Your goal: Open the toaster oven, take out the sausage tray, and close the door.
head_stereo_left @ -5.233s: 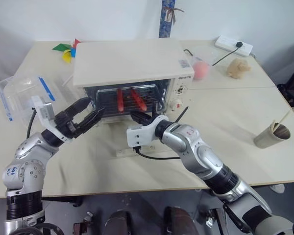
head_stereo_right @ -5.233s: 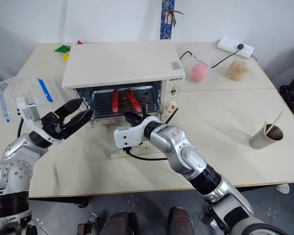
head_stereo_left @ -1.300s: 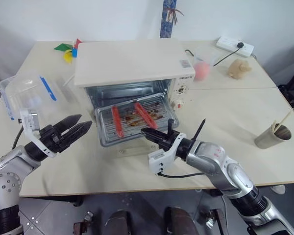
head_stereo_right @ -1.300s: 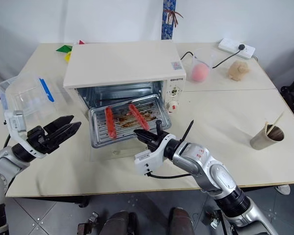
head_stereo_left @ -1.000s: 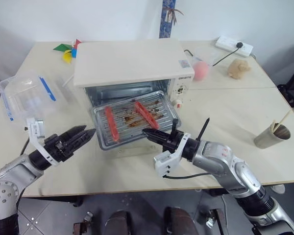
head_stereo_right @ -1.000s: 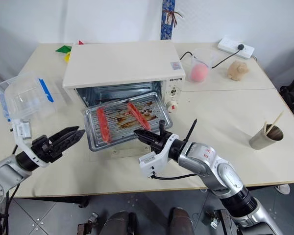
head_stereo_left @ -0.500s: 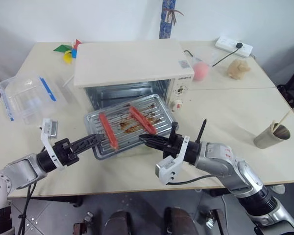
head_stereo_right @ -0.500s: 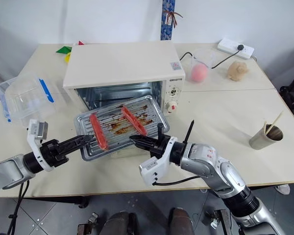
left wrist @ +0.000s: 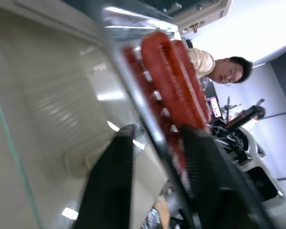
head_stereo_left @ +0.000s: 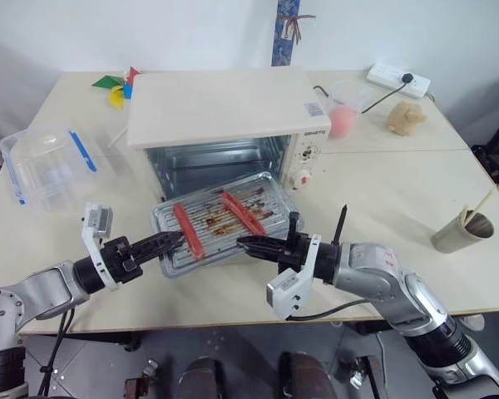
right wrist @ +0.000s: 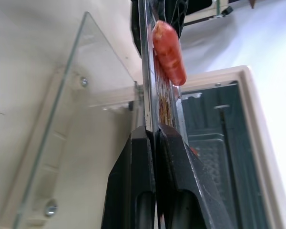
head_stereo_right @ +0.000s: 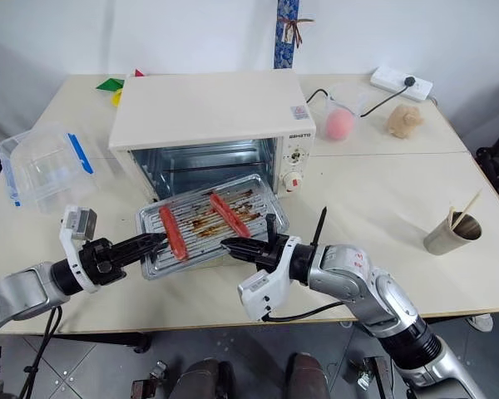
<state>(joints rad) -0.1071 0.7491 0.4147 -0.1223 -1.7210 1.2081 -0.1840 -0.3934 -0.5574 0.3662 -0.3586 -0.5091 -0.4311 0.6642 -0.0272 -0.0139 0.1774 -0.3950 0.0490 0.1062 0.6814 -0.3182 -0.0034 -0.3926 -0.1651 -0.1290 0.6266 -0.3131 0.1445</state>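
Right gripper [head_stereo_left: 243,243] clamped on sausage tray [head_stereo_left: 224,223] near edge; your left gripper [head_stereo_left: 176,239] straddles left rim, unclamped; tray clear of toaster oven [head_stereo_left: 233,116].

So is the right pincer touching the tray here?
Touching. In the right wrist view the right pincer has its two black fingers pressed on either side of the tray rim, with no gap.

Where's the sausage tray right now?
The sausage tray is out in front of the open toaster oven, above the lowered door, between the left claw and right claw.
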